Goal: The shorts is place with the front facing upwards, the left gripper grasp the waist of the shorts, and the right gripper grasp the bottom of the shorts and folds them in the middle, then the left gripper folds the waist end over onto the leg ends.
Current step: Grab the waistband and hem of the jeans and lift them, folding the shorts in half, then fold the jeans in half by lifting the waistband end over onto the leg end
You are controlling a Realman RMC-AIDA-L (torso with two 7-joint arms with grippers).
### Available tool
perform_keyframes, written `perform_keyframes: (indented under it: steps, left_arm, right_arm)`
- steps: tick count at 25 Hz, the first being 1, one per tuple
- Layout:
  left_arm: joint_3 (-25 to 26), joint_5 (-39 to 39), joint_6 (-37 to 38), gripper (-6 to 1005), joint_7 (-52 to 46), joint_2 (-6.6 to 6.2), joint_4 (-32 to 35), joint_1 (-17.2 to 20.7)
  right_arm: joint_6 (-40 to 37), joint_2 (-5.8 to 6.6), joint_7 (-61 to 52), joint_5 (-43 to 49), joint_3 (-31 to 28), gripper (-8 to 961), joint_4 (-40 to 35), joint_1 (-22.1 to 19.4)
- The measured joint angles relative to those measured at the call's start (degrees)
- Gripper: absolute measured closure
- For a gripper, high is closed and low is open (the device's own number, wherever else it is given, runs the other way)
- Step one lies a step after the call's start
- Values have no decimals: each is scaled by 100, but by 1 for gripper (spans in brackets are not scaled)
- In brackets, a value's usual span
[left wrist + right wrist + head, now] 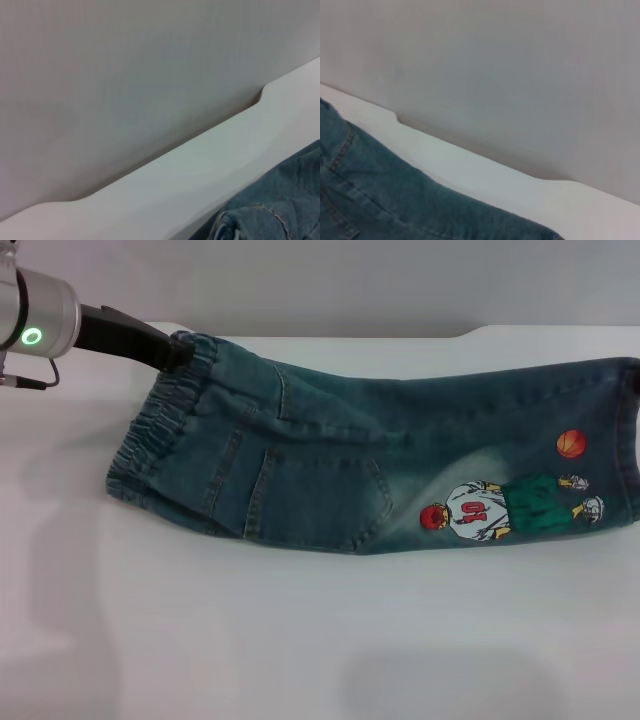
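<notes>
We see the shorts [380, 455] held up folded lengthwise over the white table [300, 640], waist [165, 425] toward our left, print [510, 505] near the leg ends [628, 440] at the right. The left gripper [172, 350] pinches the waist's far corner, fingers clenched on denim. Of the right gripper only a dark sliver shows beside the hems.

The head view looks down and forward at the table [300, 640], with the shorts [380, 460] held up across it. Both wrist views sit low and close to the table, looking across it toward the wall [125, 75]. All three share the denim and the table's far edge.
</notes>
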State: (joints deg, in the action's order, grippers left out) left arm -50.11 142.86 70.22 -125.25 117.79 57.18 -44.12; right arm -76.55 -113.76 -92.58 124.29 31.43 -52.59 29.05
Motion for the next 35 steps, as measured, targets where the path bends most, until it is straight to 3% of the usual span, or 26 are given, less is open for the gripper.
perform_keyframes:
  steps: [11,17,20,25,28,30,35]
  left_arm:
    - [-62,-98,-183,880,-37,-6,-100,-45]
    - [-59,-75,-415,875,-159,-6,-112,-14]
    - [-60,-74,-488,819,-203,-5,-111,17]
    - [-60,-63,-555,726,-237,-2,-112,50]
    - [-60,-59,-567,670,-315,-5,-115,55]
    - [-60,-25,-493,405,-416,-32,-114,43]
    - [-59,240,65,222,-483,-187,-63,-106]
  right_arm:
    - [527,-11,-86,60,107,843,268,21]
    - [791,-101,-195,242,161,838,248,31]
    - [797,-107,-196,250,161,836,244,32]
    - [804,-120,-195,239,149,644,235,31]
    - [893,-153,-155,184,108,577,212,28]
    - [1010,-168,-146,125,101,532,206,15]
    - [1101,-174,-90,-43,98,510,206,-27]
